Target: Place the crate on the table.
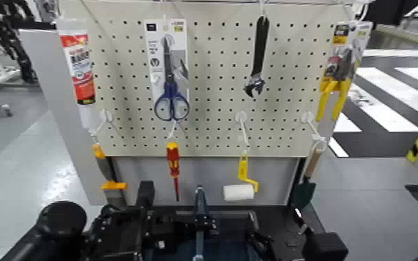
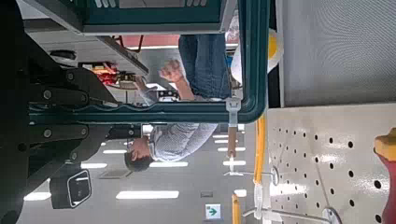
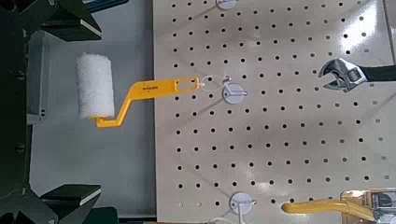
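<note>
Far left on the pegboard (image 1: 215, 104): you have a white-and-red bottle (image 1: 78, 69), with an orange-and-black tool (image 1: 111, 182) hanging low beneath it. Next, blue-handled scissors (image 1: 171, 94) on their card, and a red-and-yellow screwdriver (image 1: 173, 166) below.

Low, left of centre: your left claw (image 1: 205, 223) is near the crate (image 1: 226, 246), short of its lighter bar (image 1: 199, 201). Crate is dark blue, low centre in the head view, in front of the pegboard; its base is hidden, so you cannot tell whether it touches the worktop (image 1: 280, 216). From the left wrist, a person (image 2: 182, 140) in jeans shows beyond the crate's frame.

Right of centre: adjustable wrench (image 1: 257, 59) hung high, yellow-handled white roller (image 1: 239, 192) below it. Your right claw (image 3: 91, 110) is released, its fingers spread well apart, low and just right of the crate's middle. Far right: yellow-handled pliers (image 1: 335, 80) up top, small green shovel (image 1: 305, 189) beneath.
</note>
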Controlling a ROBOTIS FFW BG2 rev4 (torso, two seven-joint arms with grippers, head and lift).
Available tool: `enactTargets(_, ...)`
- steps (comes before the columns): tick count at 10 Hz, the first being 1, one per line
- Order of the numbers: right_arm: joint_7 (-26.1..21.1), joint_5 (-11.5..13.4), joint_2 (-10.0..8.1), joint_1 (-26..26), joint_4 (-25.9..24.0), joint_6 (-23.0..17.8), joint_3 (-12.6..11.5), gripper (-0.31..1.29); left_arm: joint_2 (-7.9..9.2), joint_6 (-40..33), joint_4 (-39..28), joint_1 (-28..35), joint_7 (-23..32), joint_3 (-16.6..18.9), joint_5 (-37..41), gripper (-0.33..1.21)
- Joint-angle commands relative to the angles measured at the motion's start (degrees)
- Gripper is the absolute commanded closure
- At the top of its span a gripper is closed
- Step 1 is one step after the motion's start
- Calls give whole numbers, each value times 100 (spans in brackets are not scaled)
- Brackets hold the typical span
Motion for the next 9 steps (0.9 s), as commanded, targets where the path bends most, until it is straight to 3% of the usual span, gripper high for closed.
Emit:
enactTargets(1, 0, -13, -7, 0, 11, -20, -7, 14, -8, -93, -22, -8, -90, -19, 8, 92)
enactTargets(3, 0, -13, -7, 0, 11, -11, -15, 14, -8, -216, -92, 18, -99, -2, 0, 49)
enactTargets(4, 0, -13, -7, 9, 3, -2, -15, 14, -17, -330, -198, 53, -99, 34, 8, 40)
enactTargets(6, 0, -13, -7, 9, -6, 6, -24, 14, -35, -489, -593, 255, 235, 271, 0, 37)
enactTargets(9, 0, -13, -7, 35, -32, 50, -33, 14, -184, -752, -1753, 967, 1729, 1053, 8, 36)
